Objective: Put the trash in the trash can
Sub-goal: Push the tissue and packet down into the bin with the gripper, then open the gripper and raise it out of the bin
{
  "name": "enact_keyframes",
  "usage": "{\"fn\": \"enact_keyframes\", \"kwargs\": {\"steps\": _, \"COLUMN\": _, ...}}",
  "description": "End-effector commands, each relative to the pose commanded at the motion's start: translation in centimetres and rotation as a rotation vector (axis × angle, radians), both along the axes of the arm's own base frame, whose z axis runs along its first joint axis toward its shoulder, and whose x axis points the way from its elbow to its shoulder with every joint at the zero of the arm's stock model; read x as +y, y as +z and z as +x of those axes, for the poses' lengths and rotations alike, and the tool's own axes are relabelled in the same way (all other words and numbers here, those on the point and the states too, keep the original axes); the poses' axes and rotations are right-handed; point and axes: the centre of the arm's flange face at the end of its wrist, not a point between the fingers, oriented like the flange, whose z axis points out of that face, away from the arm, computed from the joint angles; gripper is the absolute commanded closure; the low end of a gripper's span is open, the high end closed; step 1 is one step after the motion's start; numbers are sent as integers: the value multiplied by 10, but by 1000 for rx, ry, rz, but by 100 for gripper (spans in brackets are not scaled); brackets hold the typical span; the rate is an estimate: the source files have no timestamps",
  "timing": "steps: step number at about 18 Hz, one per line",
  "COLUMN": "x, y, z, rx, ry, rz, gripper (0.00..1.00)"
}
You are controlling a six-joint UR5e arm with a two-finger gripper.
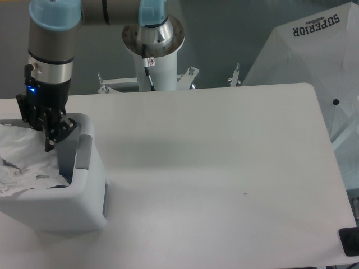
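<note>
Nearest, at the lower left of the white table [224,168]: a boxy white trash can [56,210] with rounded corners and thick walls, cut off by the left edge of the view. On its right side, a grey panel [84,152] along the upper wall and a narrow slot lower down.

Inside the can, filling most of the opening: a crumpled white plastic wrapper [22,159], creased and folded, with small dark printed marks near its front edge. On the right, just under the grey panel: the can's bare grey-blue inner wall, with a small dark spot near its bottom.

Above the back part of the can: the black gripper [51,139], pointing down and tilted, fingertips just over the edge of the wrapper. Cannot tell whether clenched or released; fingers merged into one dark mass from this angle. A small blue light lit on the gripper body.

Farther back: the arm [50,45] in silver with light blue caps, and its white base column [154,61] behind the table. At far right, a white umbrella [303,56] with dark lettering.
</note>
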Motion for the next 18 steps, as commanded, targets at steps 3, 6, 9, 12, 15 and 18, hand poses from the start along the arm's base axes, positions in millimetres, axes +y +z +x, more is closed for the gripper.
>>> {"fn": "enact_keyframes", "kwargs": {"steps": 3, "x": -12, "y": 19, "z": -5, "rx": 12, "ry": 16, "rz": 32, "gripper": 1}}
{"fn": "enact_keyframes", "kwargs": {"steps": 6, "x": -22, "y": 28, "z": -3, "rx": 19, "ry": 22, "rz": 44, "gripper": 0}}
{"fn": "enact_keyframes", "kwargs": {"steps": 9, "x": -29, "y": 34, "z": -6, "rx": 19, "ry": 36, "rz": 48, "gripper": 0}}
{"fn": "enact_keyframes", "kwargs": {"steps": 12, "x": -34, "y": 49, "z": -19, "rx": 7, "ry": 102, "rz": 77, "gripper": 0}}
{"fn": "enact_keyframes", "kwargs": {"steps": 15, "x": -50, "y": 63, "z": -64, "rx": 19, "ry": 208, "rz": 103, "gripper": 0}}
{"fn": "enact_keyframes", "kwargs": {"steps": 18, "x": -69, "y": 67, "z": -125, "rx": 73, "ry": 323, "rz": 137, "gripper": 0}}
